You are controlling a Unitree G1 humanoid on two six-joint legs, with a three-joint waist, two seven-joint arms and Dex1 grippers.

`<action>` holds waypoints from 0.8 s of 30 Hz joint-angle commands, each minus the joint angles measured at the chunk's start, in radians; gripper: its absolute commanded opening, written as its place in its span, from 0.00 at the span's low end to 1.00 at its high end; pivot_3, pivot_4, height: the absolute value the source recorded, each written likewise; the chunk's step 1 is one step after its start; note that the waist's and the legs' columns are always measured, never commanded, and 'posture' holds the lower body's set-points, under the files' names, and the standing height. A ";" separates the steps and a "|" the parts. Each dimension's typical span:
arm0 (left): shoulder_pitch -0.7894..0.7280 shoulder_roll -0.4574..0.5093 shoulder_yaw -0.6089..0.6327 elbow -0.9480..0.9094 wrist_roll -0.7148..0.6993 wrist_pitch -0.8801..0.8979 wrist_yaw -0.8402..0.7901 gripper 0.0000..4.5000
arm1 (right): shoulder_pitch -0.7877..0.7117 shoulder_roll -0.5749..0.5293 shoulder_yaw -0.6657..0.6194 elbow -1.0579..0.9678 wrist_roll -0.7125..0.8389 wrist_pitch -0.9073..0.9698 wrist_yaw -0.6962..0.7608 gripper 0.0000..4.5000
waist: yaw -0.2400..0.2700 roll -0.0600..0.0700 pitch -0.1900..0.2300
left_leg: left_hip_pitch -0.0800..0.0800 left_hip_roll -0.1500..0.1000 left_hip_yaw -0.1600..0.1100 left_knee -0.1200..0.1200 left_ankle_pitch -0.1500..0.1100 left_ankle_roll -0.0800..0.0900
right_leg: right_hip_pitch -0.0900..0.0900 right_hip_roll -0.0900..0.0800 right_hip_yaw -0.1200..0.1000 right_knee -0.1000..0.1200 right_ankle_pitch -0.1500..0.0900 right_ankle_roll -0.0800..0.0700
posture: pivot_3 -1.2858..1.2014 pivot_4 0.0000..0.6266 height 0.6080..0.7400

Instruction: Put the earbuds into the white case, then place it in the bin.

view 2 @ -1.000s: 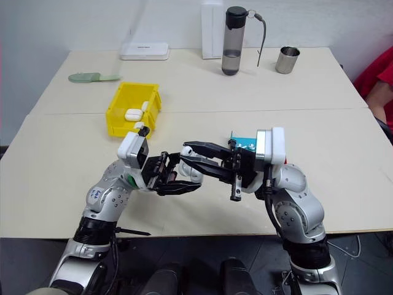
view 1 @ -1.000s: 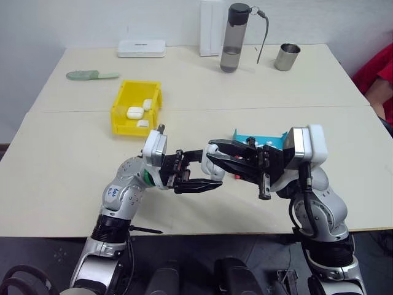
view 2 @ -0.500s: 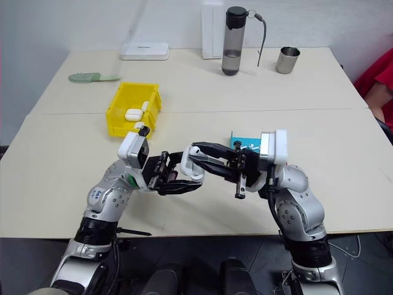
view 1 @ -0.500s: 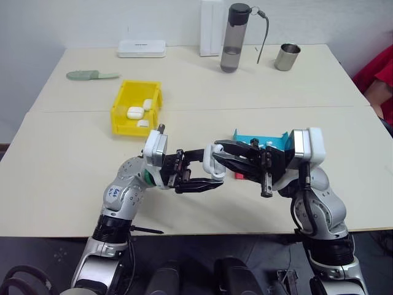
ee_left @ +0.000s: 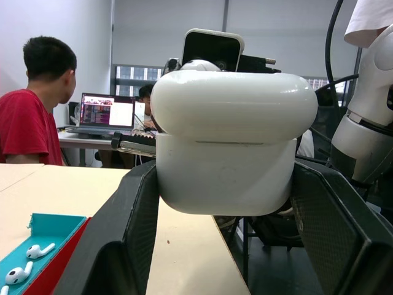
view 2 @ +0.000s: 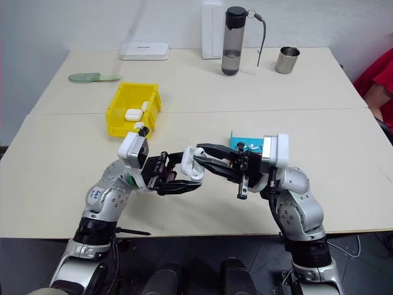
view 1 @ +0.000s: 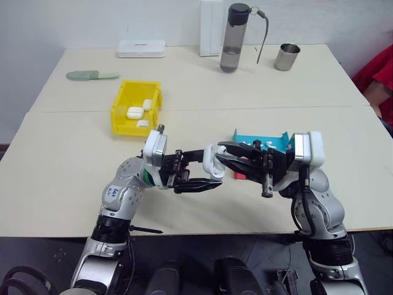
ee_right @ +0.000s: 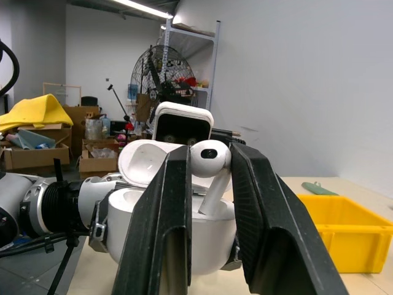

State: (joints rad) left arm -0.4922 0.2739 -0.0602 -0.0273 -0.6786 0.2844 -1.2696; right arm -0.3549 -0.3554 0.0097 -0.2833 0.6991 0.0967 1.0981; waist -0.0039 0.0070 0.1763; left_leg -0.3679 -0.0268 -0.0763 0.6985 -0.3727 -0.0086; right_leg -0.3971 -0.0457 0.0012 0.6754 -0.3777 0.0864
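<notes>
My left gripper (view 1: 209,169) is shut on the white case (view 1: 212,161), holding it above the table's near middle with its lid open. In the left wrist view the case (ee_left: 230,144) sits between the two black fingers (ee_left: 132,239). My right gripper (ee_right: 209,169) is shut on an earbud (ee_right: 210,161), right over the case's opening. The earbud's stem points down into the case body (ee_right: 212,243). Back left, the yellow bin (view 1: 136,107) has several white cases (view 1: 135,112) in it. More earbuds (ee_left: 27,258) lie in the blue and red tray (view 1: 261,140) behind my right hand.
Along the table's far edge stand a grey water bottle (view 1: 234,38), a metal cup (view 1: 287,56), a flat white box (view 1: 142,48) and a tall white box (view 1: 210,27). A green object (view 1: 92,75) lies far left. A person in red (view 1: 377,80) sits at the right.
My right gripper, with the earbud in it, has sunk slightly and shifted a little to the right at the case. The left gripper and the case have kept still.
</notes>
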 commanded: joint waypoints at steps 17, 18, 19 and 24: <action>-0.012 -0.009 0.022 -0.039 -0.028 -0.003 -0.010 0.62 | 0.033 -0.082 0.010 -0.034 -0.059 -0.061 0.033 0.11 | 0.000 0.000 0.000 | 0.000 0.000 0.000 0.000 0.000 0.000 | 0.000 0.000 0.000 0.000 0.000 0.000 | 0.52 0.24 1.00; -0.010 -0.005 0.019 -0.040 -0.025 -0.004 -0.014 0.62 | 0.026 -0.081 0.013 -0.028 -0.070 -0.068 0.028 0.11 | 0.000 0.000 0.000 | 0.000 0.000 0.000 0.000 0.000 0.000 | 0.000 0.000 0.000 0.000 0.000 0.000 | 0.52 0.24 1.00; -0.008 -0.003 0.017 -0.041 -0.024 -0.004 -0.017 0.62 | 0.018 -0.078 0.014 -0.022 -0.078 -0.074 0.024 0.11 | 0.000 0.000 0.000 | 0.000 0.000 0.000 0.000 0.000 0.000 | 0.000 0.000 0.000 0.000 0.000 0.000 | 0.52 0.24 1.00; -0.004 -0.004 0.009 -0.044 -0.024 -0.004 -0.018 0.62 | -0.015 -0.074 0.026 0.004 -0.107 -0.084 0.011 0.11 | 0.001 0.000 0.000 | 0.000 0.000 0.000 0.000 0.000 0.000 | 0.000 0.000 0.000 0.000 0.000 0.000 | 0.52 0.24 1.00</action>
State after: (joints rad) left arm -0.4921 0.2802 -0.0577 -0.0261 -0.6764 0.2979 -1.2772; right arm -0.3725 -0.4217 0.0233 -0.2865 0.6208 0.0091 1.1108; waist -0.0032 0.0070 0.1763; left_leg -0.3680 -0.0268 -0.0763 0.6985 -0.3727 -0.0086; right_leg -0.3971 -0.0457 0.0011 0.6753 -0.3777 0.0864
